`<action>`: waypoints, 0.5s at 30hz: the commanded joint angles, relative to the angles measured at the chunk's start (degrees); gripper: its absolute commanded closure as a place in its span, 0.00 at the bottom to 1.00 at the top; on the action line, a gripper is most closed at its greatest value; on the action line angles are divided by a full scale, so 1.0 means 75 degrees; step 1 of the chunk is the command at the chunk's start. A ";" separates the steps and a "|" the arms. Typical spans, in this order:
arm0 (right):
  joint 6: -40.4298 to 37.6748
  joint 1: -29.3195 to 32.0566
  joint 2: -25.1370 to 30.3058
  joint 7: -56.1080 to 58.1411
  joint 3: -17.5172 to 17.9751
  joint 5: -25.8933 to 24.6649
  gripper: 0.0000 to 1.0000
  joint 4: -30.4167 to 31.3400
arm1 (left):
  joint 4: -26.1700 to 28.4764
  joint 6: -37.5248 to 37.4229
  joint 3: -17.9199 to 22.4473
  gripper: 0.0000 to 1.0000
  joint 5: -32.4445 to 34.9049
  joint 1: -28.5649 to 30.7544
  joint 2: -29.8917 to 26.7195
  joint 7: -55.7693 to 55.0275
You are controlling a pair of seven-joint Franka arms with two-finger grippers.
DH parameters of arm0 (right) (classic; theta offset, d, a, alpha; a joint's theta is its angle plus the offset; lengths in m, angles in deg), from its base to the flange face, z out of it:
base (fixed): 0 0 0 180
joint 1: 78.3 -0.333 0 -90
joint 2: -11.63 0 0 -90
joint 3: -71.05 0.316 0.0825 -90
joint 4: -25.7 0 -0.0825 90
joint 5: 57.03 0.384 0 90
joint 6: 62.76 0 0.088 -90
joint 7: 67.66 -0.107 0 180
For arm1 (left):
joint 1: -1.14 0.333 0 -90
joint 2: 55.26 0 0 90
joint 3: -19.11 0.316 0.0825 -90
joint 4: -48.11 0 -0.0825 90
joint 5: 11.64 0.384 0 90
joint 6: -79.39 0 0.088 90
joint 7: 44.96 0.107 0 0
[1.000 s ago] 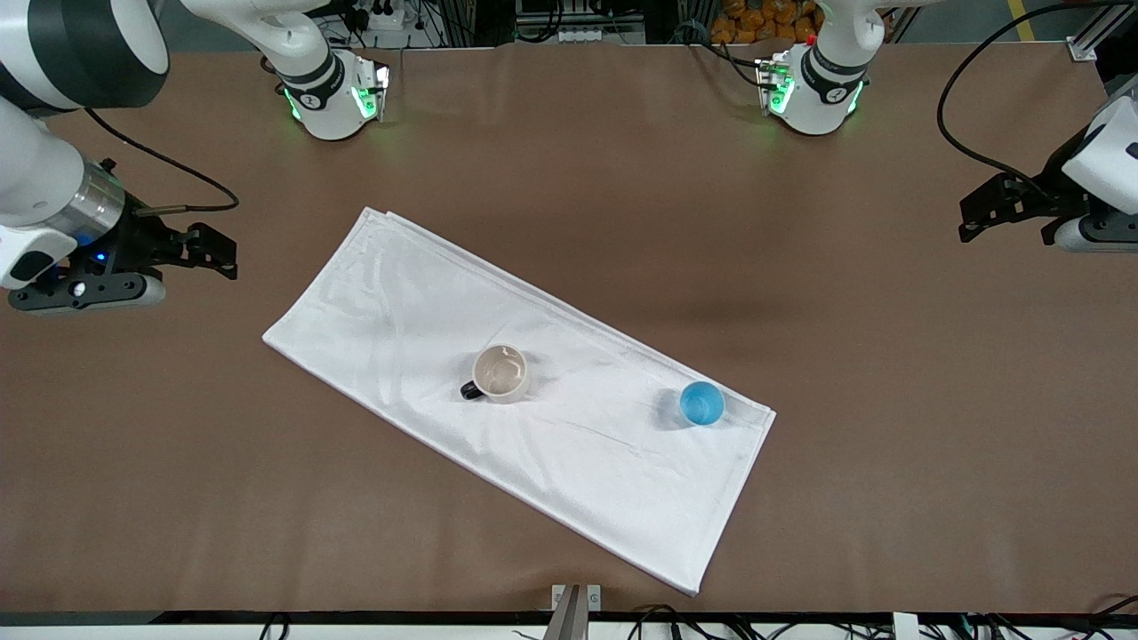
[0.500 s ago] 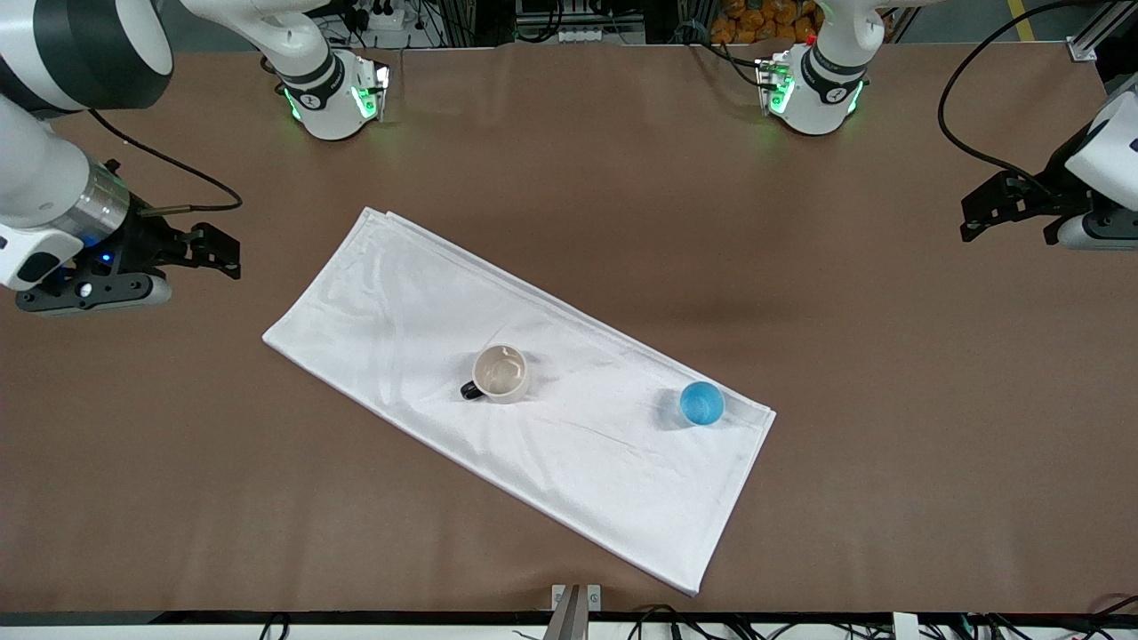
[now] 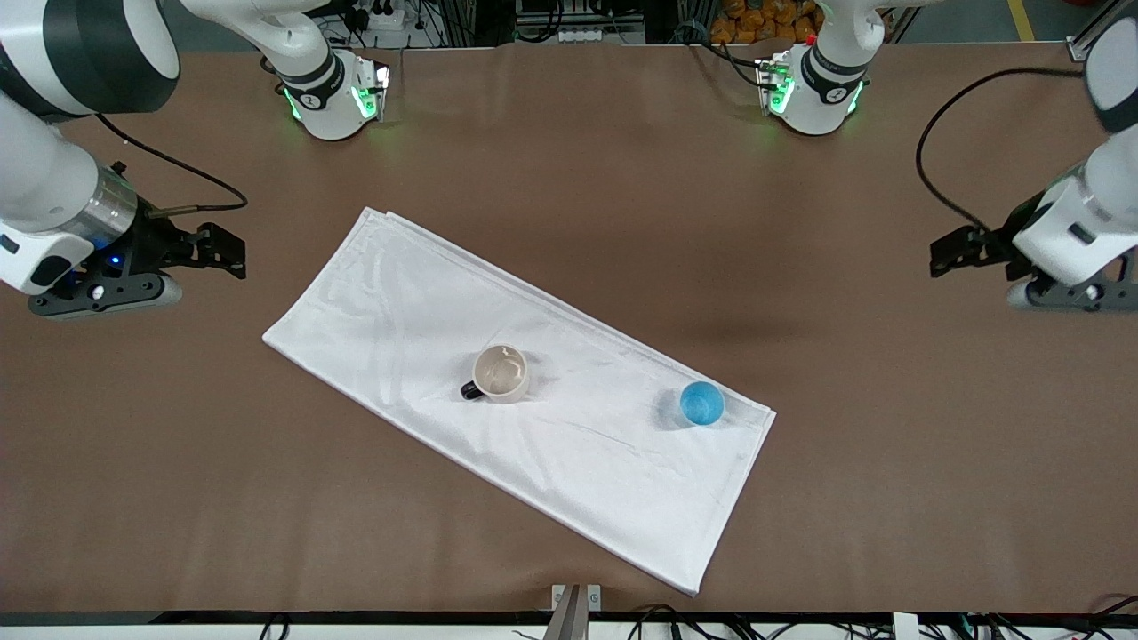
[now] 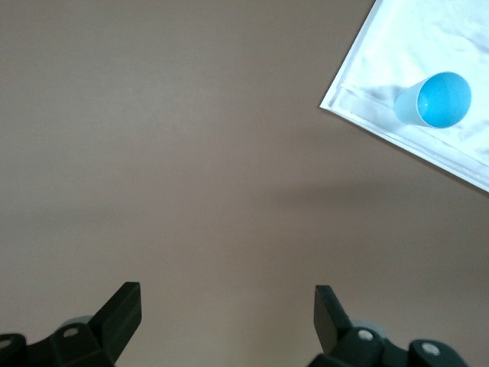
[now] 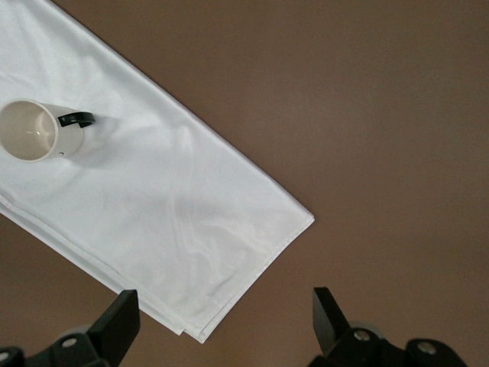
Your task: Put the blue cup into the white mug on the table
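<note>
Blue cup [image 3: 702, 403] stands upright on the white cloth [image 3: 427, 311], close to the cloth's corner toward the left arm's end of the bench [image 3: 569, 178], in the same spot as a second ago. The white mug [image 3: 500, 372] sits mouth up on the middle of the cloth, well apart from the cup, its black handle pointing toward the right arm's end; it has not moved either.

What has changed is the left arm. Its gripper, the left gripper [image 3: 944, 258], has come down lower over the bare bench, and it points almost straight down beside the cloth. In the left wrist view the cup [image 4: 435, 99] shows near one corner of the picture, and the fingers [image 4: 122, 310] stand wide apart with nothing between them. The right gripper [image 3: 227, 253] has crept only slightly toward the cloth; it hovers over bare bench at the right arm's end, its fingers [image 5: 122, 317] also spread wide and empty, with the mug [image 5: 34, 131] in its wrist view.

So the task seems to be at its very start: the left arm appears to be beginning its approach to the cup, which it must still reach, close on and carry over to the mug.
</note>
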 commanded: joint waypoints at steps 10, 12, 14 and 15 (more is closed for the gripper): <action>-0.0005 -0.0263 -0.0238 0.1093 -0.0005 0.0017 0.00 -0.0084 | 0.0302 0.1263 -0.0988 0.00 0.0048 -0.0098 0.1093 -0.1432; 0.0018 -0.0321 -0.0285 0.1340 -0.0005 0.0017 0.00 -0.0084 | 0.0302 0.1380 -0.0988 0.00 0.0048 -0.0226 0.1234 -0.1572; 0.0030 -0.0356 -0.0343 0.1620 -0.0005 0.0017 0.00 -0.0096 | 0.0302 0.1462 -0.0988 0.00 0.0059 -0.0367 0.1351 -0.1713; 0.0042 -0.0391 -0.0367 0.1808 -0.0005 0.0017 0.00 -0.0096 | 0.0302 0.1498 -0.0988 0.00 0.0059 -0.0414 0.1410 -0.1772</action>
